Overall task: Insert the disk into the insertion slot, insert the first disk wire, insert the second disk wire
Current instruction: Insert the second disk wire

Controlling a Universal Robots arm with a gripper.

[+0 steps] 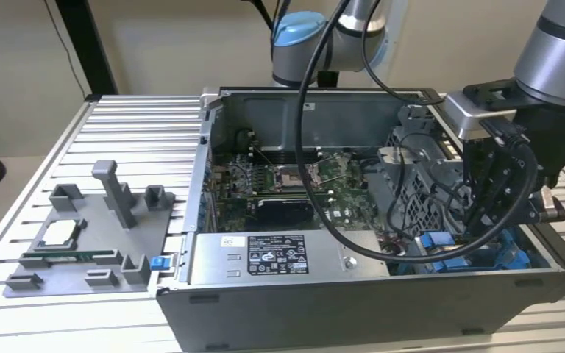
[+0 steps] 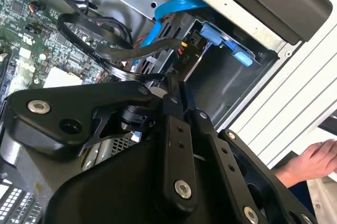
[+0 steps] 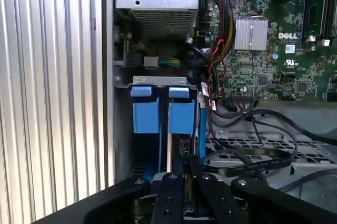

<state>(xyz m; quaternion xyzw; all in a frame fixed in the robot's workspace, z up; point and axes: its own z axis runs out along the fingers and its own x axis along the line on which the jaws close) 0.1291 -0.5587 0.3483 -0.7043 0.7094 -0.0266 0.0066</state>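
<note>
Here the gripper [image 3: 181, 174] hangs over the insertion slot [image 3: 158, 109] — jaws clenched, apparently on a wire; a wire-insertion step, needing careful alignment with its socket

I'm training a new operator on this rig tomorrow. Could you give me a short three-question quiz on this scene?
1. True or false: in the exterior view, the gripper hangs over the grey fixture tray.
2. In the second wrist view, what colour is the flat cable that curves down into the computer case? A) blue B) red C) yellow
3. What part of a person shows in the second wrist view?

Key
1. False: it is down at the corner of the case with the blue tabs.
2. A
3. A hand, beyond the case.
</note>
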